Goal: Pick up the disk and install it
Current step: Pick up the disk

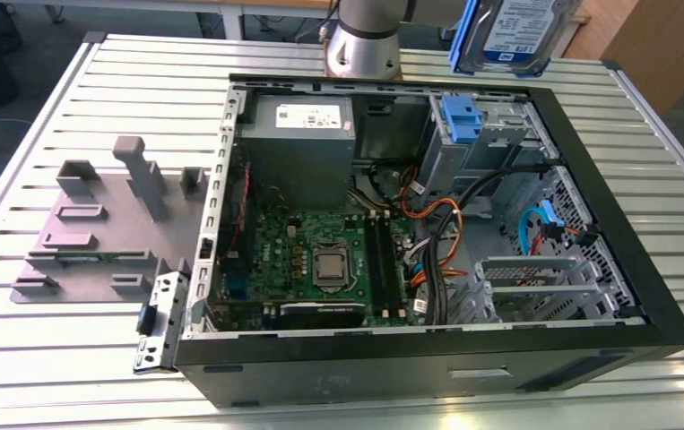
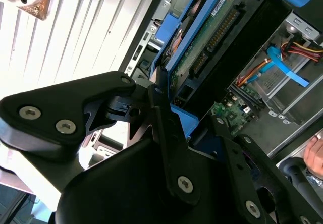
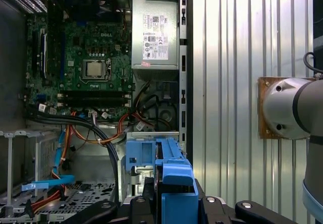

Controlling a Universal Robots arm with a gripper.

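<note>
I hold the disk (image 1: 521, 31) up in the air, at about one o'clock from the open case; its white-and-blue label faces the exterior view; blue bracket along its sides.

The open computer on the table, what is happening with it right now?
A robot arm holds the disk in its end effector, lifted above the far corner of the open computer case. The disk, in its blue bracket, hangs over the blue drive bay beside the grey power supply; it is not yet seated. A grey fixture plate lies on the table to the exterior view's left.
</note>
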